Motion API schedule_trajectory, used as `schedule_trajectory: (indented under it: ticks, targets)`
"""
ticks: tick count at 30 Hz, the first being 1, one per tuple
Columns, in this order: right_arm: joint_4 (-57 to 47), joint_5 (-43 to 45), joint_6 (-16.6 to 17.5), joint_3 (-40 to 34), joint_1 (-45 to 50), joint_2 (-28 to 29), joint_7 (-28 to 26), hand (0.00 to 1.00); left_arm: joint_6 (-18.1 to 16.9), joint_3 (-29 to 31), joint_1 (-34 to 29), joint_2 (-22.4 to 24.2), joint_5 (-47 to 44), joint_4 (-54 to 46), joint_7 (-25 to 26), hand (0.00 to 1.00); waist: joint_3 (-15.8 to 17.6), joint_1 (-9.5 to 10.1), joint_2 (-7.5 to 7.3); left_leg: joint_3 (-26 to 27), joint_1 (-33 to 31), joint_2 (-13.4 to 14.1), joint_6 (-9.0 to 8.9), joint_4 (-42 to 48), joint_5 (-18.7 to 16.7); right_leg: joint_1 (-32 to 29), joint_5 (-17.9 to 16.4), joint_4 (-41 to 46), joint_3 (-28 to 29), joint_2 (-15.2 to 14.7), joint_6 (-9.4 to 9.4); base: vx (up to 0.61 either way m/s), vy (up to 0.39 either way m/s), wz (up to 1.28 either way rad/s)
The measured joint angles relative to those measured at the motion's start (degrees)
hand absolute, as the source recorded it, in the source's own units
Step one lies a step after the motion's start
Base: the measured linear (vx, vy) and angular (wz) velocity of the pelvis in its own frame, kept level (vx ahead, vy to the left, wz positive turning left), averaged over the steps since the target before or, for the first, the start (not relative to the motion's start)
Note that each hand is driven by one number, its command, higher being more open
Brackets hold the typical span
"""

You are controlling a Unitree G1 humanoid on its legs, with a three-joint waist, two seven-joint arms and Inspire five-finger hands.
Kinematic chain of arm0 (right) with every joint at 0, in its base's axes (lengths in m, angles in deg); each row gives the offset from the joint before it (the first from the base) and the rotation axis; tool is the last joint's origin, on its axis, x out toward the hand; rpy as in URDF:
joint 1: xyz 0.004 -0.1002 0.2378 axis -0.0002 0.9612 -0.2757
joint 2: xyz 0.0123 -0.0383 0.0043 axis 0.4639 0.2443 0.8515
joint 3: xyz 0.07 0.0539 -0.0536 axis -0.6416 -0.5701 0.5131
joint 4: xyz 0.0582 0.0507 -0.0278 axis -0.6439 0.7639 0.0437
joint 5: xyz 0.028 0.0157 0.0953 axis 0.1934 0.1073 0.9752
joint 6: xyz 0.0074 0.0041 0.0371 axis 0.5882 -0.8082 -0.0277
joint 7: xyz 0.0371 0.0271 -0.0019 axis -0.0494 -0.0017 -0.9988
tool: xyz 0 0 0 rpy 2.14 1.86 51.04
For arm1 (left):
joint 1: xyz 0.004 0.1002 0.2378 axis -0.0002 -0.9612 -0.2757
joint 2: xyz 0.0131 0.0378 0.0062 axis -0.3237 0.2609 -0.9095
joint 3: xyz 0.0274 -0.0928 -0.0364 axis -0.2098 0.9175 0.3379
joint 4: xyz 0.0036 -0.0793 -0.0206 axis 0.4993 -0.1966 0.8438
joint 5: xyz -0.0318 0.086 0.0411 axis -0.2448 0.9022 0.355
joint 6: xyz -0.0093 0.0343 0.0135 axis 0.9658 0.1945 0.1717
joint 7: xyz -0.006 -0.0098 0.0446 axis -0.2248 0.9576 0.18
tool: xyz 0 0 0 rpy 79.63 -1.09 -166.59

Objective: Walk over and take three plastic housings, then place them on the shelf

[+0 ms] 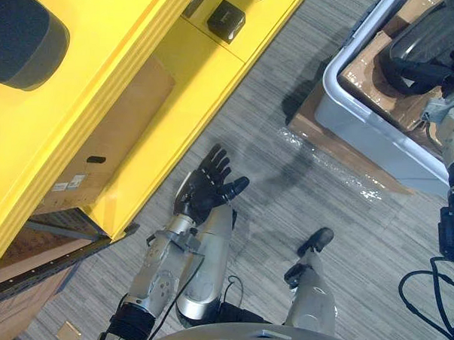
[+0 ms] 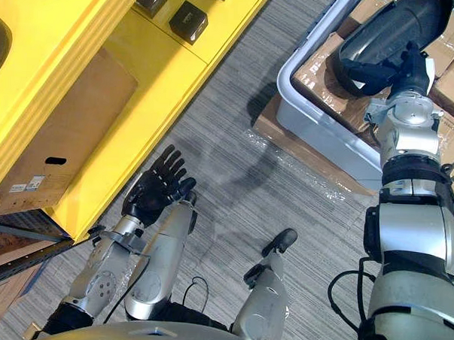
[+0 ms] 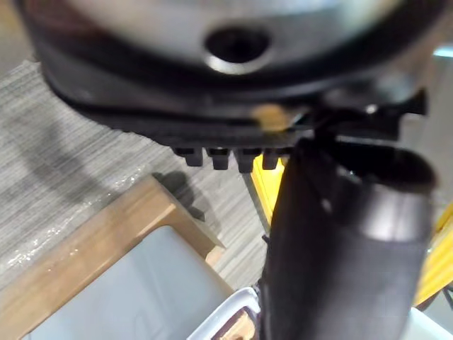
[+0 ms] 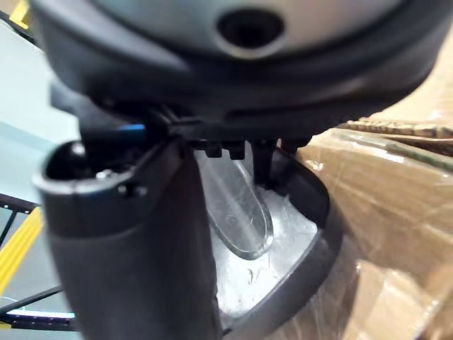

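Reaching for the dark grey oval plastic housing's rim, our right hand (image 2: 408, 72) is over the pale grey plastic tote (image 2: 319, 136). The right wrist view shows the thumb on the outside of the shell and the fingers reaching open into its glossy hollow. So we judge we're at the pick-up step: the housing lies on top of the film-wrapped brown cardboard boxes (image 2: 318, 68) that fill the tote, and the tote itself stands on a film-wrapped cardboard box (image 1: 308, 128). Our left hand (image 1: 208, 180) hangs spread and empty above the grey striped carpet floor (image 1: 300, 211), just beside the bright yellow shelf (image 1: 178, 85). Up on that shelf's top we spot a dark rounded shape (image 1: 22, 33), possibly a housing set down there, though we can't be sure. A lower level carries small black boxes (image 1: 226, 19), and a brown carton (image 1: 112, 131) sits in the bay beneath. Next call: grip the rim, lift clear of the tote's wall, turn left, and carry across without loosening that rim grip.
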Motion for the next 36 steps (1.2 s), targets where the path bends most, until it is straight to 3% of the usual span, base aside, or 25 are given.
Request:
schedule_trajectory:
  ticks: [9, 11, 16, 22, 25, 28, 31, 33, 36]
  targets:
    - [2.30, 0.06, -9.64, -0.28, -1.33, -0.51, -5.85, 1.00, 0.01, 0.97, -1.34, -1.05, 0.15, -0.16, -0.25, 1.00, -0.04, -0.32, -0.68, 0.43, 2.22, 1.23, -0.26, -0.41, 0.28, 0.93, -1.03, 1.58, 0.49, 0.58, -1.46, -0.05, 0.046, -0.04]
    - [2.45, 0.03, -11.89, -0.50, -1.35, -1.27, -8.67, 1.00, 0.04, 1.10, -1.48, -1.59, 0.18, -0.30, -0.36, 1.00, -0.09, -0.33, -1.26, 0.58, 2.86, 1.54, -0.48, -0.93, 0.57, 1.04, -1.04, 1.75, 0.60, 0.75, -1.46, -0.04, 0.038, -0.07]
    - [6.32, -0.17, -17.94, -1.98, 0.33, -1.26, -14.90, 1.00, 0.23, 3.75, -4.64, -1.98, 0.22, -2.49, -0.82, 1.00, -0.17, -0.90, -4.63, 1.15, 6.08, 2.60, -1.06, -3.06, 1.16, 2.75, -1.64, 1.95, 0.73, 1.41, -2.32, -0.01, 0.023, -0.05]
    - [8.21, -3.04, -19.88, -2.56, 4.01, -1.26, -17.60, 1.00, 1.28, 4.87, -6.16, -2.67, 0.42, -3.63, -1.65, 1.00, -0.13, -1.98, -6.26, 1.24, 7.74, 3.58, -1.68, -3.69, 1.60, 3.74, -1.72, 2.07, 1.30, 2.31, -2.45, -0.03, 0.052, -0.06]
    - [8.19, -3.56, -19.08, -3.70, 4.98, -1.26, -14.33, 1.00, 1.28, 5.16, -6.52, -2.77, 0.43, -3.96, -1.65, 1.00, -0.14, -2.35, -7.05, 1.59, 8.27, 3.88, -1.85, -4.14, 1.91, 3.76, -2.24, 2.05, 1.63, 2.48, -3.14, -0.05, 0.078, -0.07]
    - [6.63, -6.17, -15.97, -4.28, 5.50, -1.23, -3.96, 1.00, 1.16, 4.76, -6.99, -2.76, 0.43, -3.96, -1.60, 1.00, -0.12, -2.44, -7.34, 1.60, 8.41, 3.87, -1.99, -4.87, 2.50, 3.59, -2.29, 1.91, 1.58, 2.50, -3.22, -0.04, 0.063, 0.00]
    - [2.01, -10.33, -14.98, -6.03, 5.48, -1.21, 6.71, 1.00, 1.12, 4.66, -8.17, -2.80, 0.43, -3.95, -1.48, 1.00, -0.14, -2.56, -7.42, 1.66, 8.42, 3.81, -2.09, -5.63, 3.00, 3.18, -2.29, 1.90, 1.59, 2.43, -3.21, -0.03, 0.077, 0.00]
    - [-0.71, -12.40, -14.99, -6.24, 5.47, -1.21, 10.15, 1.00, 0.98, 4.60, -8.14, -2.85, 0.42, -3.93, -1.32, 1.00, -0.14, -2.52, -7.44, 1.79, 8.41, 3.71, -2.20, -6.71, 3.70, 2.64, -2.27, 1.93, 1.60, 2.31, -3.21, -0.01, 0.072, 0.01]
    - [-1.75, -12.43, -16.03, -6.16, 5.49, -1.20, 10.49, 1.00, -0.24, 4.39, -8.07, -2.82, 0.42, -3.92, -1.00, 1.00, -0.15, -2.64, -7.44, 1.78, 8.64, 3.55, -2.51, -8.43, 4.79, 2.17, -2.01, 1.94, 1.49, 2.15, -2.87, 0.01, 0.045, 0.04]
